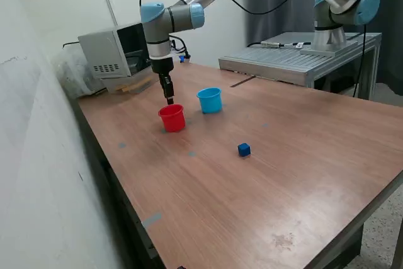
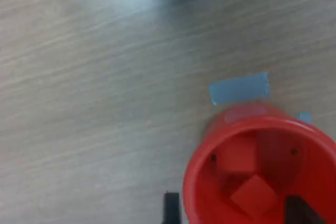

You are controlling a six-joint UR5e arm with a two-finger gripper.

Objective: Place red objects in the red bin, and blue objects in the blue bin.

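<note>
Our gripper [image 1: 169, 100] hangs just over the red cup [image 1: 172, 118], fingers apart w/ nothing between them. Two red cubes [image 2: 254, 194] probably lie inside — blurry. One blue cube [image 1: 244, 149] waits on the table; lifting carelessly could clip the rim and tip the cup.

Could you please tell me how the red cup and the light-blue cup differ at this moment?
The red cup stands right under the gripper; the light-blue cup stands clear of it, toward the exterior view's right. The wrist view shows two red cubes inside the red cup, while the light-blue cup's contents cannot be seen. Both are upright, tapered and similar in size, standing on the table.
</note>
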